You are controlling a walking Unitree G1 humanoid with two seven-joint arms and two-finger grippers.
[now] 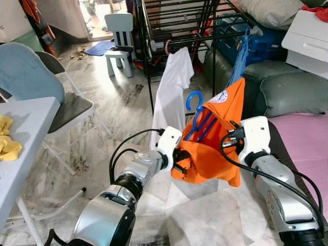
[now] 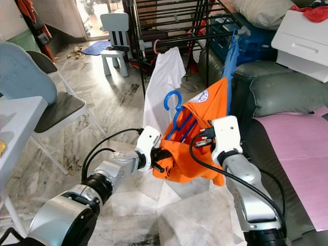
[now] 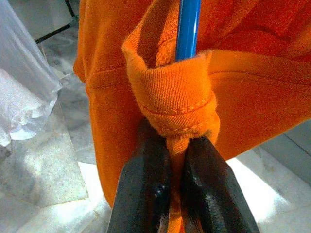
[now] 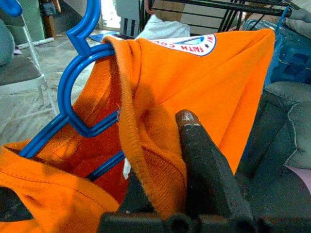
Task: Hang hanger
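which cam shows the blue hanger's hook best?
Left eye view: the blue hanger has its whole hook curl standing clear above the orange shirt, against the white garment. Right eye view is nearly as good. Right wrist view crops the hook at the frame top; left wrist view gives just a straight blue bar.

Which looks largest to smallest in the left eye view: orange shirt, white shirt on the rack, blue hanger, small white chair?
1. Orange shirt, though nearest the camera.
2. White shirt.
3. Small white chair, farther off, so apparent size misleads.
4. Blue hanger, partly hidden inside the orange shirt.
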